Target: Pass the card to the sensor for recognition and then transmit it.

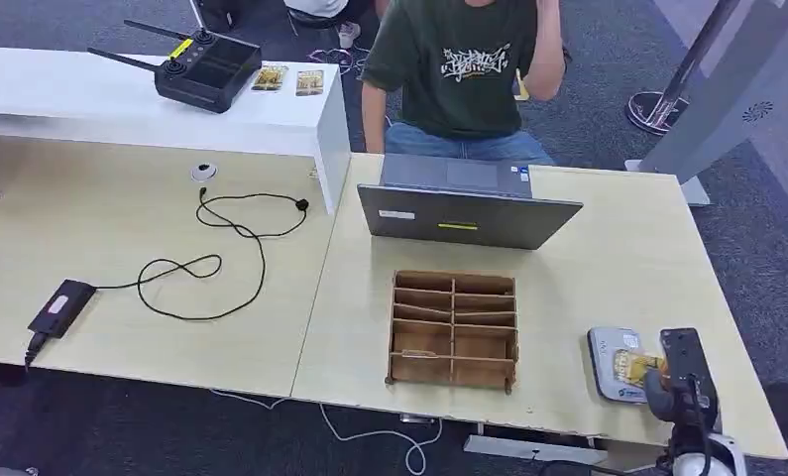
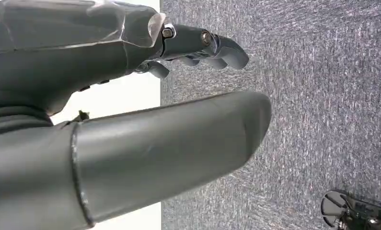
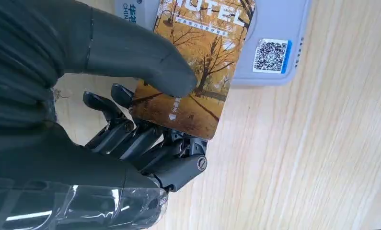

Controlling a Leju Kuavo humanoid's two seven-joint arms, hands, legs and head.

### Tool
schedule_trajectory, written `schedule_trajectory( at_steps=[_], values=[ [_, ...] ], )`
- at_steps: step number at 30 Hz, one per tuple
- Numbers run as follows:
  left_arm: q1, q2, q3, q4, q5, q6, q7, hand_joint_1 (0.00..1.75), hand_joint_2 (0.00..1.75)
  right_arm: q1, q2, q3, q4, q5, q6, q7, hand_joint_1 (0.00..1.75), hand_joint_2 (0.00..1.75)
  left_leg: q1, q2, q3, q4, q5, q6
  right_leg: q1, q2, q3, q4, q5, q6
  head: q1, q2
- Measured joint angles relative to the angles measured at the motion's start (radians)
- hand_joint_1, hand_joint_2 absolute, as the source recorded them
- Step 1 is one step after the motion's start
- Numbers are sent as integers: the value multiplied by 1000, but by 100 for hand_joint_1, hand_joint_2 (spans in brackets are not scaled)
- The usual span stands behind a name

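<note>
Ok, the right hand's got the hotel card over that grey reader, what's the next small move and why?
Probably ease the card flat onto the grey reader and pause. The right hand grips the card between thumb and fingers with only its far end over the reader, and whether it touches can't be told.

An office or test lab is suggested: pale wood desks [image 1: 618,258] are pushed together on grey carpet [image 1: 756,248], a half-open laptop [image 1: 466,213] and a cabled power adapter [image 1: 60,307] are laid out, and a remote controller [image 1: 203,69] is set on a white shelf [image 1: 92,94].
</note>
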Motion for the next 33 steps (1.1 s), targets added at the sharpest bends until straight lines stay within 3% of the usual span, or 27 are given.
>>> schedule_trajectory(
  at_steps=[33],
  values=[
    [0, 12, 0, 0, -12, 0, 0, 0, 0, -6, -3, 2, 8, 37, 6, -17, 175, 175, 0, 0, 1, 0, 0, 0, 0, 0, 1, 0, 0, 0, 0, 0]
  ],
)
